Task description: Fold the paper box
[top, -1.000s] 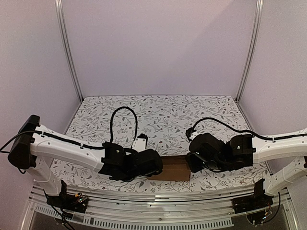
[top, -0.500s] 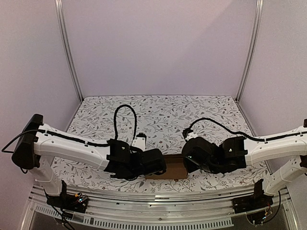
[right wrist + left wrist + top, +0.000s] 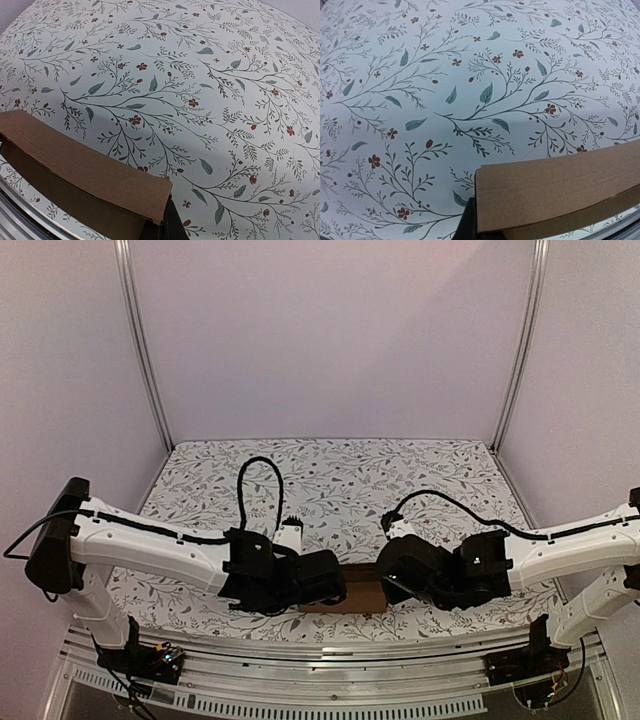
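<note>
The paper box [image 3: 363, 591] is a plain brown cardboard piece lying low over the table near its front edge, between my two grippers. My left gripper [image 3: 337, 589] is shut on its left end. In the left wrist view the cardboard [image 3: 560, 187] spreads right from a dark finger [image 3: 466, 226] under its corner. My right gripper [image 3: 388, 584] is shut on the right end. In the right wrist view the box [image 3: 85, 172] runs off to the left, folded along a crease, and one dark finger [image 3: 171, 227] shows below its corner. The other fingers are hidden by cardboard.
The table [image 3: 340, 475] carries a white floral cover. A metal rail [image 3: 330, 660] runs along the near edge, close under the box. Upright frame posts [image 3: 143, 350] [image 3: 522, 340] stand at the back corners with plain walls behind.
My right gripper has closed on the box's right end. The left gripper shifted slightly right, and less cardboard shows between the two.
</note>
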Tool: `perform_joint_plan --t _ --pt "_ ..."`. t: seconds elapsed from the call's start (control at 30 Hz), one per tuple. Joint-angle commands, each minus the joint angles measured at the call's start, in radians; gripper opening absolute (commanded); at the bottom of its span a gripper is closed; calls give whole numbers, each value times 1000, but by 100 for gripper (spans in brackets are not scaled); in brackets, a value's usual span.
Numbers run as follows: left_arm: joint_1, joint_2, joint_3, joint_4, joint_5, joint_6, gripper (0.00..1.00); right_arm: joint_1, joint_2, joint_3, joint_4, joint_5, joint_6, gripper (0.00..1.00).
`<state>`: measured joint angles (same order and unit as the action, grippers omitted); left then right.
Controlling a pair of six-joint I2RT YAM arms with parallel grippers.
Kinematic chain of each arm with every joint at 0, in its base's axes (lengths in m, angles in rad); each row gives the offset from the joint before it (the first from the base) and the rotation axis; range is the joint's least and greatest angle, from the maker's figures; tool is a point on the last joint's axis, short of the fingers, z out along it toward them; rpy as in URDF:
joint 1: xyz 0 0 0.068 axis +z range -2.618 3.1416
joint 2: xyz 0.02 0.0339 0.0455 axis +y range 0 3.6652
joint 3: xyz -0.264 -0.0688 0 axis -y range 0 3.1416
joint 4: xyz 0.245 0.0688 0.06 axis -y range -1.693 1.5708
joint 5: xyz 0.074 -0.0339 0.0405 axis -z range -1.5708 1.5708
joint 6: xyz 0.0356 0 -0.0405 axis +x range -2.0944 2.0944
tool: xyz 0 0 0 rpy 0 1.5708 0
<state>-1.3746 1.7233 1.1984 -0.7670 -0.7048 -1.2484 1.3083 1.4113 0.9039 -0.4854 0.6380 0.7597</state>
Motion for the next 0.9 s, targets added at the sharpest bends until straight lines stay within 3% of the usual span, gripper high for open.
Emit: perform_joint_plan --t 0.0,0.5,0.87 --pt "-17 24 21 -24 -12 -12 0 30 22 -19 23 35 34 0" --pt "-22 36 17 -25 7 -14 0 140 118 -29 33 176 216 0" --pt "-30 38 -27 -22 25 -47 0 173 162 -52 73 173 286 0"
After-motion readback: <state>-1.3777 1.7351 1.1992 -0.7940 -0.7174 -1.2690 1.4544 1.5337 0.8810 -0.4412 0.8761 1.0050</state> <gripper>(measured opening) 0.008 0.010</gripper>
